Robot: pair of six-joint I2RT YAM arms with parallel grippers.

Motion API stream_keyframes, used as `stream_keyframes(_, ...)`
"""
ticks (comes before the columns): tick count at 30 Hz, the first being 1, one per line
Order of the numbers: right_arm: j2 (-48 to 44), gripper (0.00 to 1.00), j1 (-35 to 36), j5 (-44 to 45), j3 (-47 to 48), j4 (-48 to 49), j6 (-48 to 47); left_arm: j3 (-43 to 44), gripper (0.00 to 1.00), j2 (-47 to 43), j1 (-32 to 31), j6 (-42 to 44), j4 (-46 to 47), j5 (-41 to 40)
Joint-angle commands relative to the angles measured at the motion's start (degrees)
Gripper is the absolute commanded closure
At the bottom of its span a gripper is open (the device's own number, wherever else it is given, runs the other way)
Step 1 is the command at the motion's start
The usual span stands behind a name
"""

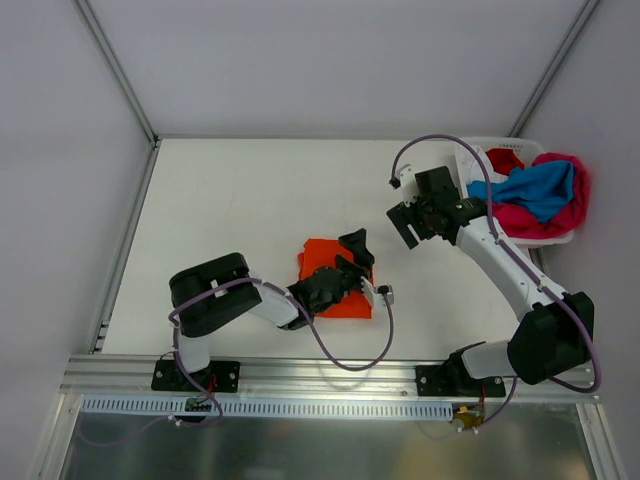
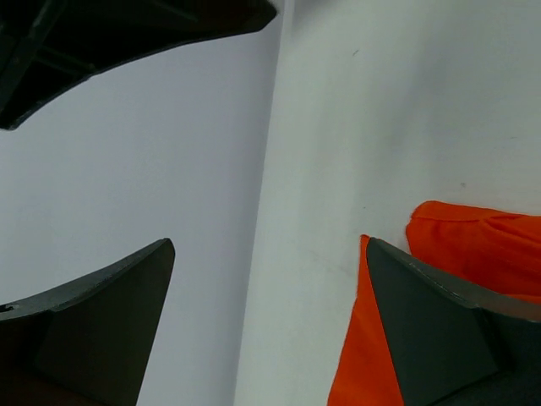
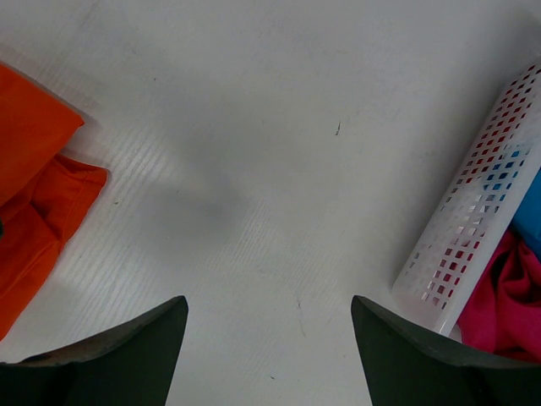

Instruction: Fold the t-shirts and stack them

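Observation:
A folded orange t-shirt (image 1: pixel 325 272) lies on the white table, front of centre. My left gripper (image 1: pixel 352 258) hovers open over its right part; in the left wrist view the left gripper (image 2: pixel 269 245) holds nothing, and the orange t-shirt (image 2: pixel 486 245) shows behind its right finger (image 2: pixel 439 330). My right gripper (image 1: pixel 405 228) hangs open above bare table between the orange shirt and the basket. Seen from the right wrist, the right gripper (image 3: pixel 269 303) is empty, with the orange t-shirt (image 3: pixel 34 169) at far left. Blue (image 1: pixel 540 190), magenta-pink (image 1: pixel 575 205) and red (image 1: pixel 505 160) t-shirts are heaped in the basket.
A white plastic basket (image 1: pixel 520 143) stands at the table's back right corner; its perforated wall (image 3: pixel 482 211) is close on the right of my right gripper. Metal frame posts rise at the back corners. An aluminium rail (image 1: pixel 330 370) runs along the near edge.

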Motion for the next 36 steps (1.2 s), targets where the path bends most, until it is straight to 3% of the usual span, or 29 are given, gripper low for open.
stream_keyframes(1,-0.69,0.17,-0.46,0.32,0.03,0.02,-0.24,-1.18,0.01,2.57,-1.47,-4.67,-2.43,6.51)
stream_keyframes(10,-0.69,0.17,-0.82,0.23,0.12,0.02,-0.33,0.75,0.01,6.79,-5.60,-10.21,-7.97,8.02)
stream_keyframes(17,-2.01,0.17,-1.34,-0.21,-0.32,0.11,-0.33,2.33,0.02,9.96,-8.59,-9.08,-4.73,6.01)
stream_keyframes(20,-2.27,0.17,-1.52,-0.56,-0.58,0.02,-0.33,3.04,0.01,7.34,-8.15,-6.53,0.19,2.14)
stream_keyframes(23,-2.19,0.17,-1.52,-1.26,-0.49,0.02,-0.24,4.17,0.01,-1.53,-6.66,-5.56,0.57,-0.06)
stream_keyframes(28,-2.27,0.17,-1.52,-2.23,0.12,-0.42,-0.06,11.20,0.01,-17.18,-3.67,-2.94,-11.89,-6.38)
stream_keyframes(31,-2.19,0.17,-1.26,-2.50,0.38,-0.50,-0.06,11.04,0.01,-25.85,-3.49,-3.96,-18.93,-8.50)
stream_keyframes(32,-2.10,0.17,-1.08,-2.50,0.47,-0.42,-0.06,10.60,0.01,-28.42,-3.49,-5.37,-28.53,-6.67)
stream_keyframes(36,-0.87,0.17,-0.12,-1.79,0.91,-0.59,-0.06,6.12,0.01,-37.75,-3.93,-11.97,-52.03,4.03)
